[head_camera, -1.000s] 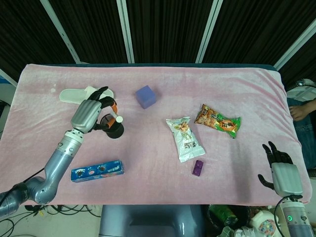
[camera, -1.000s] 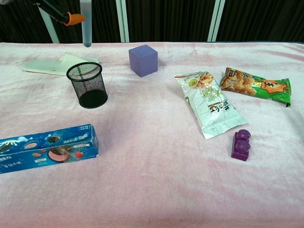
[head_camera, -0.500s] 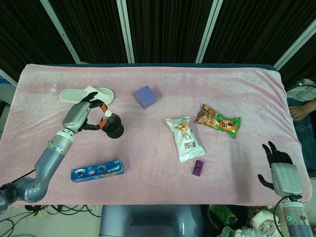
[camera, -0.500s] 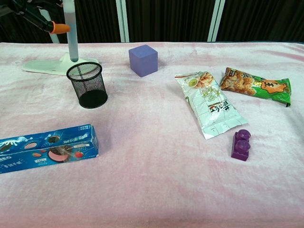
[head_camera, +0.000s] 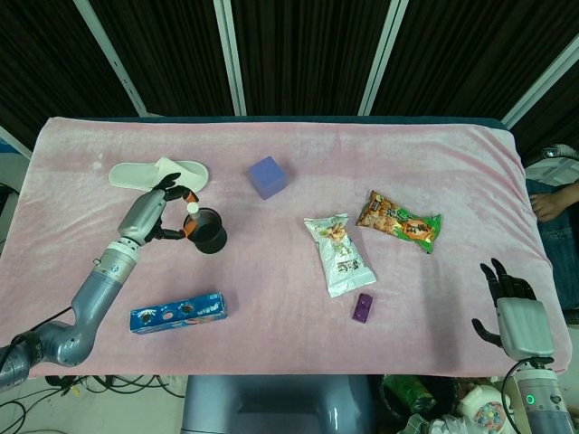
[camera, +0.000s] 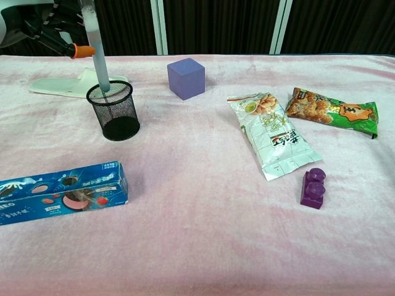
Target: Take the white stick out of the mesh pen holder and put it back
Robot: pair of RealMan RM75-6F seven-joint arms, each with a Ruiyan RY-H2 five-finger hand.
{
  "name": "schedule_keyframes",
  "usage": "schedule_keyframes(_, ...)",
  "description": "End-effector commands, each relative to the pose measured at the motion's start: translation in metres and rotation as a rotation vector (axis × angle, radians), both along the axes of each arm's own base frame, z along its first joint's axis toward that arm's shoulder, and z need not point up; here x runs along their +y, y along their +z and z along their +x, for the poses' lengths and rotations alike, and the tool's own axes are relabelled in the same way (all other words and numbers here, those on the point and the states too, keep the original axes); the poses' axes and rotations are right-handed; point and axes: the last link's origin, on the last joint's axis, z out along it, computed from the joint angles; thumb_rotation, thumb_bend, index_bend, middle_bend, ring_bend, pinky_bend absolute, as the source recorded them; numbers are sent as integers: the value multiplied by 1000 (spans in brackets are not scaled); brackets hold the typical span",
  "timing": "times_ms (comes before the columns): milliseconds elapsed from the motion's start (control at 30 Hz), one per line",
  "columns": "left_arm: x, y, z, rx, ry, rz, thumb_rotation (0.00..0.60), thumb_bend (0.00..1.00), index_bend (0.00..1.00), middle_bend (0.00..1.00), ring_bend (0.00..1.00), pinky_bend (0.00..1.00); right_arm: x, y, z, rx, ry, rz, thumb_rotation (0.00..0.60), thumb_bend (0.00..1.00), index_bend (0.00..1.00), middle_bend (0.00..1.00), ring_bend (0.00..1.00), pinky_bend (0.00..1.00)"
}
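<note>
Over the pink-covered table (head_camera: 298,145), our left hand (head_camera: 152,215) pinches the white stick (camera: 99,57) around its middle, orange-tipped fingers (camera: 82,50) closed round it, and the stick stands almost upright with its lower end just inside the rim of the black mesh pen holder (camera: 114,111). The holder stands upright toward the far left of the cloth, just in front of a white slipper (head_camera: 156,173) lying flat behind it. Our right hand (head_camera: 513,307) hangs at the near right edge of the table, fingers spread apart and holding nothing. On the near left lies a blue biscuit box (camera: 60,191) on its side. A purple cube (camera: 186,78) sits at the far middle, well apart from the holder. To the right lie a pale snack packet (camera: 274,137) and, beside it, an orange-and-green snack bag (camera: 334,111); a small purple block (camera: 313,188) rests just near of the pale packet.
</note>
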Motion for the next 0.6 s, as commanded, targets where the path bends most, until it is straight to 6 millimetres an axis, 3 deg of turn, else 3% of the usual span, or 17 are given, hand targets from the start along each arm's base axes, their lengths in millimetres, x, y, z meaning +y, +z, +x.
schedule_keyframes(33,5,-14,-3,24,-5,-22,600,459,683,337,7,98,0,0,0,-1,-3,0,600,170,16,24,174,167)
schedule_keyframes(600,14,-42,-12,205,-21,-14,600,449,640,296,0,63,0,1,-1,-5,-4,0,600,170,16,24,174,167)
